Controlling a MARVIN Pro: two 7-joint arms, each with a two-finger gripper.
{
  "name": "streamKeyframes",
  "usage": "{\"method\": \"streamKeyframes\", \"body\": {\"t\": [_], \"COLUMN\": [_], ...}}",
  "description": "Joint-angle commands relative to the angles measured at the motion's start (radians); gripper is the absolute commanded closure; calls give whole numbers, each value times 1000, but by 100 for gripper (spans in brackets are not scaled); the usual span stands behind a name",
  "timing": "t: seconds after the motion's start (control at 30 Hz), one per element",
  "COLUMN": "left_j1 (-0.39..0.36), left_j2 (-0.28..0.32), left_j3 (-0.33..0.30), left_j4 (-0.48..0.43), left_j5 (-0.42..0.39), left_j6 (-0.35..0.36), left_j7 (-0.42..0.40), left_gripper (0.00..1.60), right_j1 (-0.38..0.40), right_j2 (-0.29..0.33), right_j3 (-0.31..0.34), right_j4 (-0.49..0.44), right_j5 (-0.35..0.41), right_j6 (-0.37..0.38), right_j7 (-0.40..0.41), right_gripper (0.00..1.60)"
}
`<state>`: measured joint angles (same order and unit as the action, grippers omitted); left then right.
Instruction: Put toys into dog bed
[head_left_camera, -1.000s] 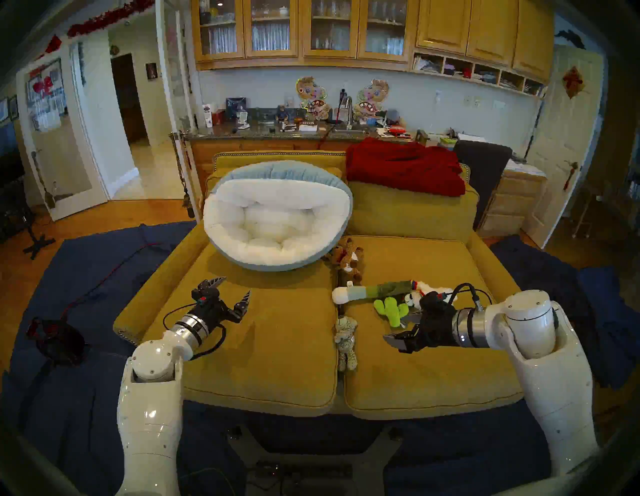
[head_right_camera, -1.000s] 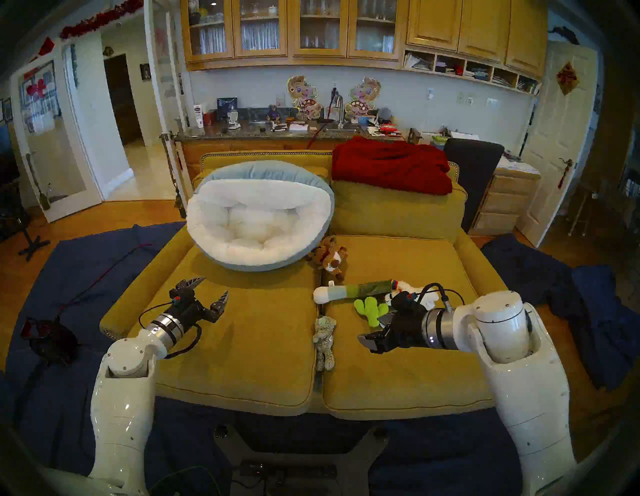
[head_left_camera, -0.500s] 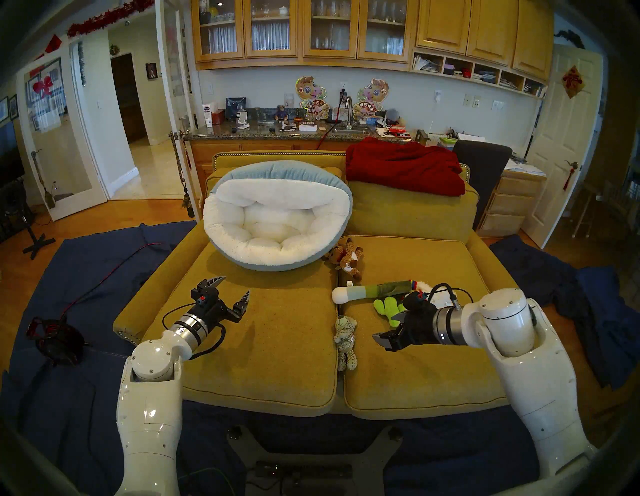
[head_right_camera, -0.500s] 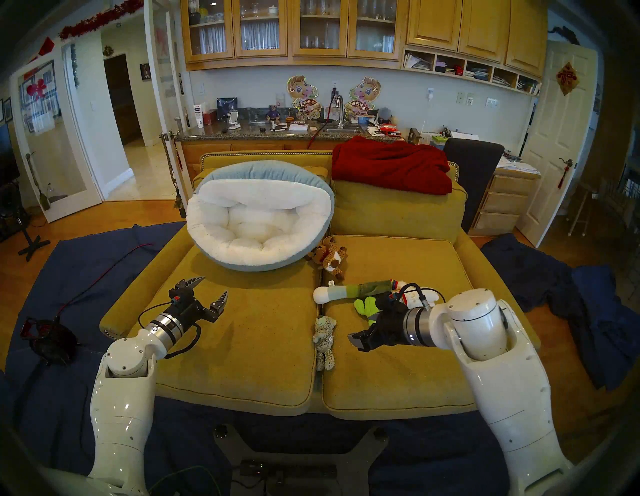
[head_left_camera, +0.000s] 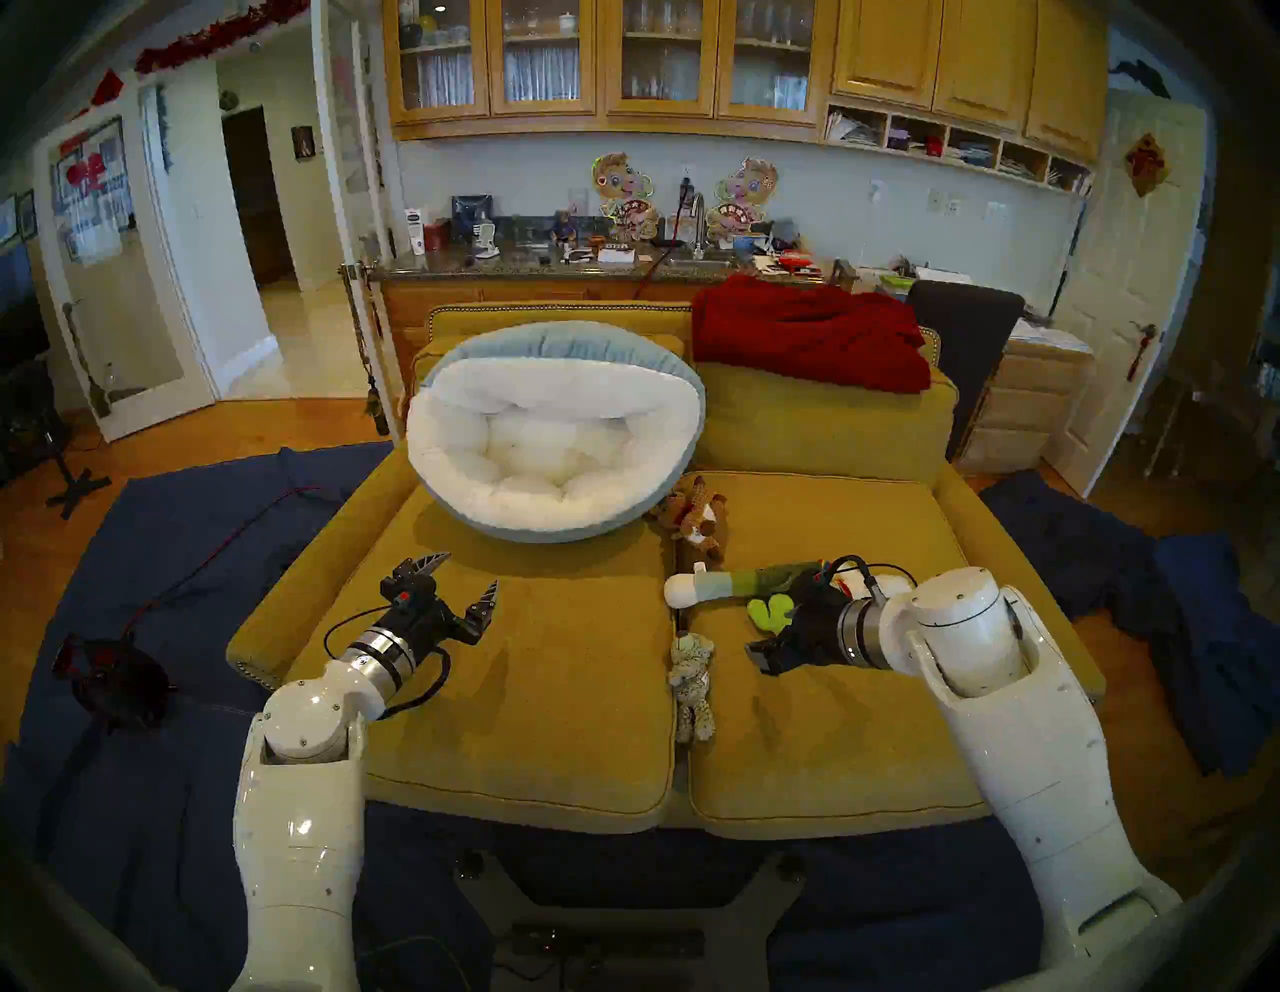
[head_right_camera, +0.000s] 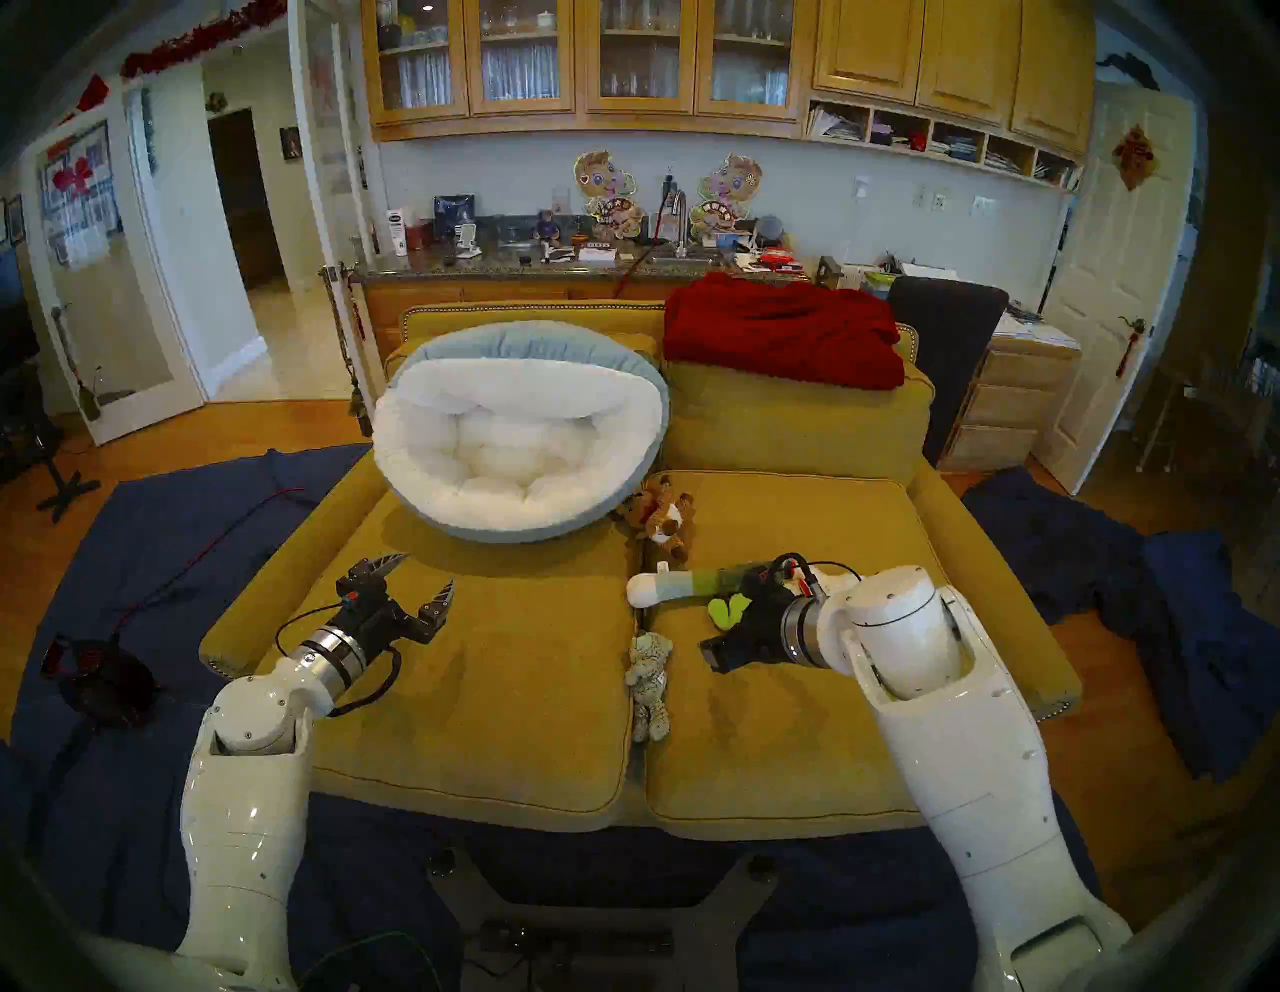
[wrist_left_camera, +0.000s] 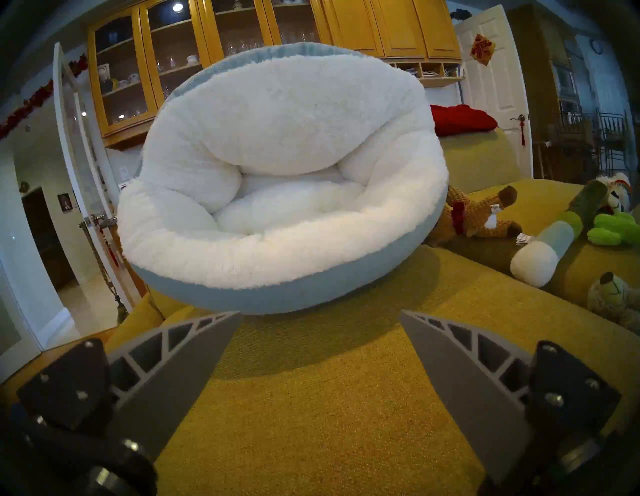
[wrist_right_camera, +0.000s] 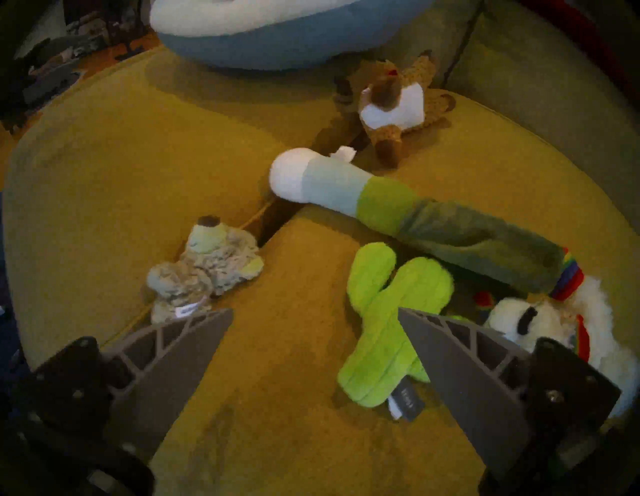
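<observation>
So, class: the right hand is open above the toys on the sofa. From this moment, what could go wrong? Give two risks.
1. The green cactus lies against the long tube toy and the white animal, so the open right hand might snag a neighbour or pinch only an edge.
2. The dog bed leans tilted against the backrest; a toy dropped near its low front rim might roll out.

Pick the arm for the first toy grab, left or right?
Right. The right gripper hangs open over the toy cluster, with the green cactus right at its fingers. The left gripper is open too, but over bare cushion, facing the dog bed.
</observation>
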<state>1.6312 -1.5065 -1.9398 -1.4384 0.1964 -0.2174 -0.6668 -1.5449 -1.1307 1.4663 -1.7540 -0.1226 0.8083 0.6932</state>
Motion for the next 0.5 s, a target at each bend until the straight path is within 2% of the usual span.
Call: {"method": "streamKeyframes", "body": {"t": [0.0, 0.2, 0.47], "left_j1": [-30, -30, -30], "left_j2": [1, 1, 1], "left_j3": [1, 1, 1], "left_j4": [-27, -28, -28], "left_j5": [-12, -13, -14], "left_j6": [-6, -6, -6], "left_j7": [-1, -1, -1], "left_gripper": [0, 0, 0], "right_j1": [69, 74, 78], "right_j2": [-19, -28, -40], "right_j3": [5, 2, 6], "right_j4": [5, 35, 69], "right_j5": [-39, -62, -67], "right_j6": [-10, -4, 18], "right_j7": [-65, -98, -102], "right_gripper": [0, 0, 0]}}
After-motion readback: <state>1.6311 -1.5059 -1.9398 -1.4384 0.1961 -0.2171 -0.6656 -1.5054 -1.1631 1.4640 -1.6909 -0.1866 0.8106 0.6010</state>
